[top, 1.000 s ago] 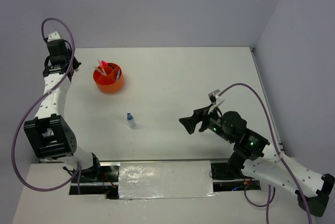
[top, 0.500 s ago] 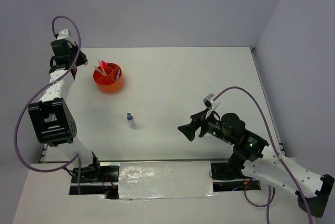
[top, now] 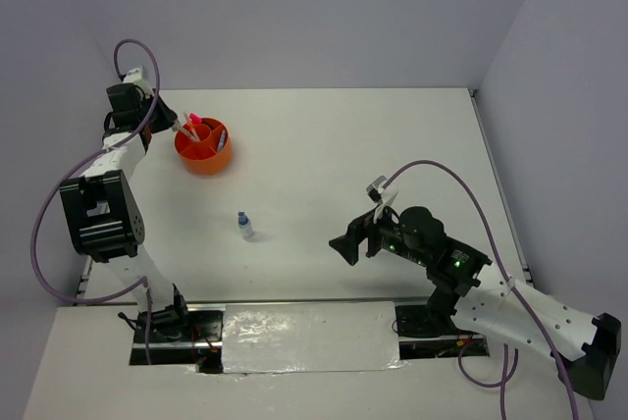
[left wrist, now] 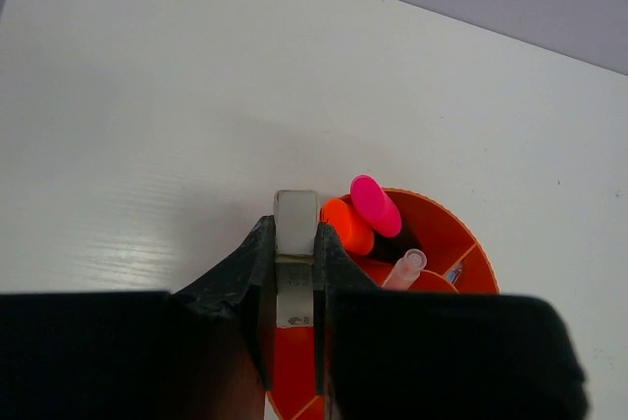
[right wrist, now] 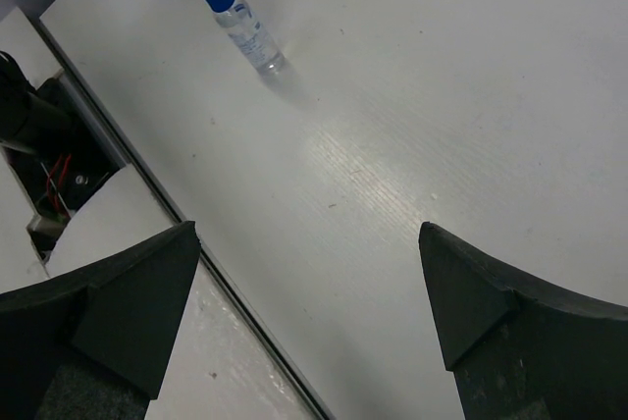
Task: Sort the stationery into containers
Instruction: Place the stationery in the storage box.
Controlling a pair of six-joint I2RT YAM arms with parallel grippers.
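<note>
- Left end effector [left wrist: 294,232] is closed narrow on a beige eraser [left wrist: 295,206], a short pale block standing upright between the black fingers; in the top view this end effector [top: 165,120] sits at the 9 o'clock side of the organiser.
- Round bright-orange organiser [top: 206,158] stands at about 10 o'clock on the table [top: 343,145], with divider walls visible inside its rim [left wrist: 444,233].
- Standing in it are a black highlighter with a pink cap [left wrist: 375,205], an orange-capped highlighter [left wrist: 345,227] just beside it, and a clear tube-like pen [left wrist: 404,268] leaning at their 4 o'clock.
- The wrist view shows the eraser over the organiser's rim; whether it touches the plastic I cannot tell.
- A small clear bottle with a blue cap [top: 243,225] stands alone near 7 o'clock on the table, well apart from the organiser; the right wrist view shows it upright [right wrist: 238,21].
- Open white table lies between the bottle and the right end effector, and across the whole 12 to 3 o'clock stretch.
- Grey walls [top: 324,18] close the table at 12 and 3 o'clock; a shiny silver strip [top: 309,337] runs along the near edge at 6 o'clock.
- Right end effector [top: 345,246] hangs at about 5 o'clock, its fingers [right wrist: 137,292] spread wide with nothing between them, pointing toward the bottle at its 9 o'clock.
</note>
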